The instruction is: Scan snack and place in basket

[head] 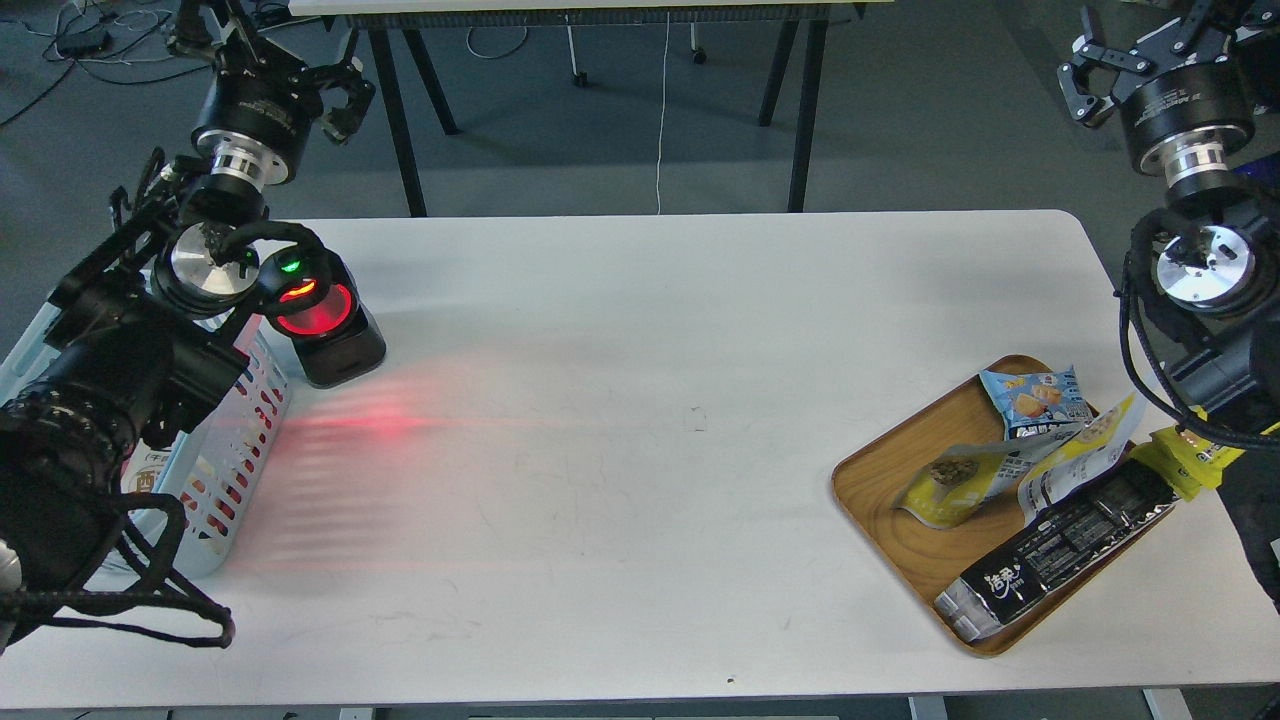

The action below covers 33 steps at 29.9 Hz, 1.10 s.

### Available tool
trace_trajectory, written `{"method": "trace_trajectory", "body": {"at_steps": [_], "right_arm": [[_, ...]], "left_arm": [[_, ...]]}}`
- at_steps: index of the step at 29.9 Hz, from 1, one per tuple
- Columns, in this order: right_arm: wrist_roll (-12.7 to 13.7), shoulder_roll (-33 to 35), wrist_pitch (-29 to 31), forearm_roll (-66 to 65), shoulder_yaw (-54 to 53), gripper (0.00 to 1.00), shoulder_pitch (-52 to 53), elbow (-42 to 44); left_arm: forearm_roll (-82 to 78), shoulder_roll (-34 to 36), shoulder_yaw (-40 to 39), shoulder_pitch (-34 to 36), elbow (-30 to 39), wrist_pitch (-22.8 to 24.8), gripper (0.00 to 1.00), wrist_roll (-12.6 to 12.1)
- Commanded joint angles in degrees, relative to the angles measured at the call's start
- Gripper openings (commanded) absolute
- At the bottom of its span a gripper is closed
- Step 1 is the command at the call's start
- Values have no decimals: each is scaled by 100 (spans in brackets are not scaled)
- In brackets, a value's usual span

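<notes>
Grey floor and the black legs of another desk lie behind a white table (640,420) that fills most of the head view. Left gripper (340,100) is raised past the table's far left corner, its fingers spread with nothing between them. Just below that arm sits a black scanner (325,330) with a red glowing window and a small green light; it throws a red wash across the tabletop. Beside the scanner, at the left edge and partly hidden by the left arm, stands the light blue basket (235,440) with slotted sides; something with a label seems to lie inside, though the arm covers too much to be sure. Right gripper (1085,75) hangs high at the far right, beyond the table, also spread and holding nothing. Well below it, near the table's right front corner, a rectangular wooden tray (900,530) carries the packets. The snack (955,485), yellow below with a round picture of brownish balls, lies flat in the tray's middle. A small blue chip packet (1035,398) rests at the tray's far end, a mostly white pouch (1075,455) overlaps the snack's right side, and a long black packet (1060,550) lies along the near right rim
</notes>
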<state>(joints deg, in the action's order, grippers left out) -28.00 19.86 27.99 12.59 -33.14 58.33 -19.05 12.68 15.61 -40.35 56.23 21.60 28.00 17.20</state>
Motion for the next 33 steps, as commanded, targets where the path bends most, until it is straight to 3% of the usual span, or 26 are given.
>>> {"method": "trace_trajectory", "body": {"at_steps": [1,6,9,17,28,33], "right_arm": [[0,-17,1,-2,-8,98,-14,-37],[0,44,1,-133,53,98,12,-607],[0,464,1,-606,491,98,309,-950],[0,1345,1,-3206,2783,98,2444,-2469],[0,1204,1,-6152,5360,98,4818,-5079],[0,1642,-1092,-7881,6651,97,5355,-7073]], "left_arm": [[-2,3,1,-25,2,0,100,2],[7,65,-8,-25,2,0,100,-6],[7,117,-8,-25,11,0,100,3],[7,319,1,-25,63,0,100,3],[-2,416,10,-34,72,0,100,-6],[-11,522,18,-34,72,0,100,3]]}}
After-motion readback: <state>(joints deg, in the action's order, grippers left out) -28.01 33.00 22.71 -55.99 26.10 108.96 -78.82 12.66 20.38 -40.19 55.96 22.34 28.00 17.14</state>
